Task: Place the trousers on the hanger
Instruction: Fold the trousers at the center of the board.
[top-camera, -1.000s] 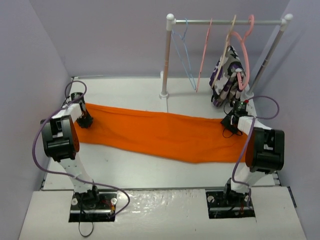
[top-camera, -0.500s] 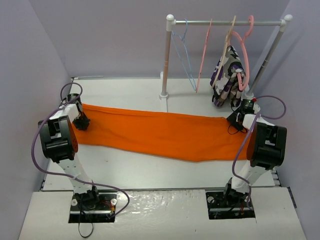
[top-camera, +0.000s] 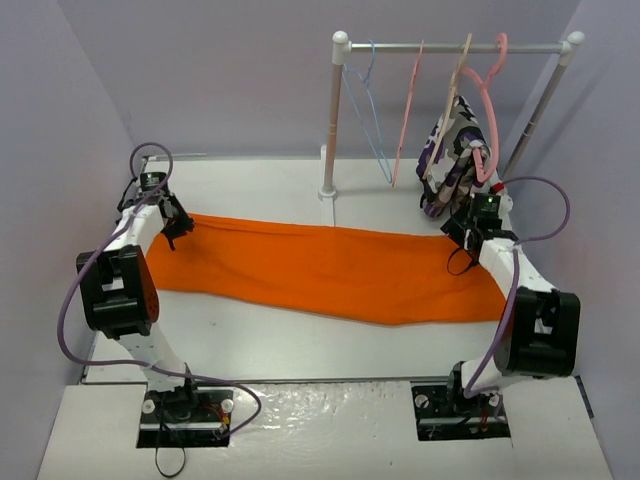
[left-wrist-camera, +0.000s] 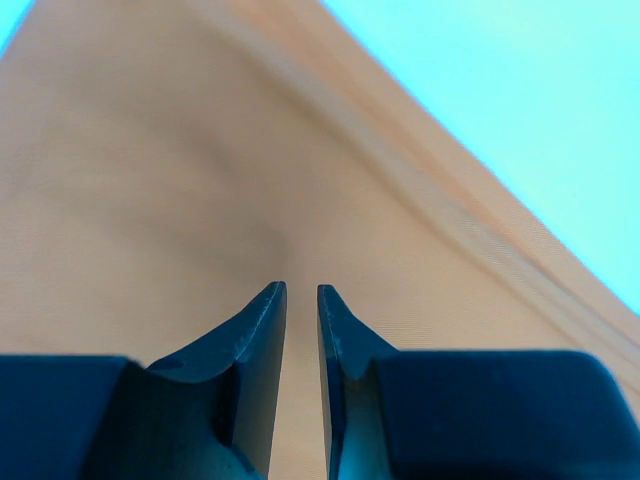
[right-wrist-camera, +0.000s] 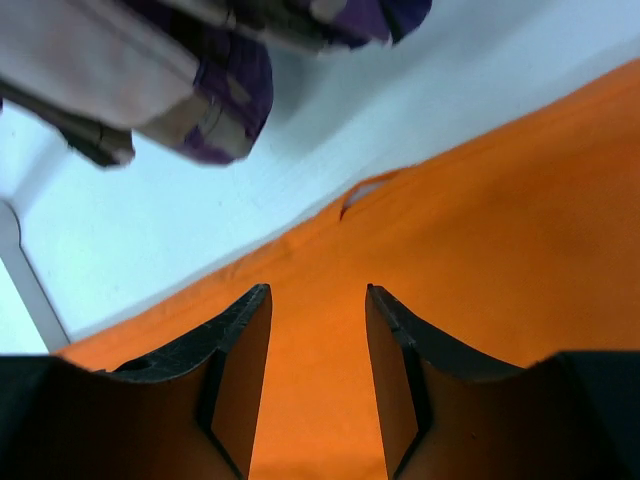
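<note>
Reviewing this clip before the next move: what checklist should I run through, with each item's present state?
1. Trousers laid flat across the table: ok.
2. Left gripper gripping cloth: not ok, jaws barely apart, nothing between.
3. Right gripper gripping cloth: not ok, open over the trousers' edge.
4. Hanger off the rail: not ok, it hangs there.
5. Right gripper apart from the patterned garment: ok.

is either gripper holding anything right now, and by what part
The right gripper holds nothing; its jaws are open above the far edge of the trousers. The left gripper is nearly closed over their left end; whether it pinches cloth cannot be told.
</note>
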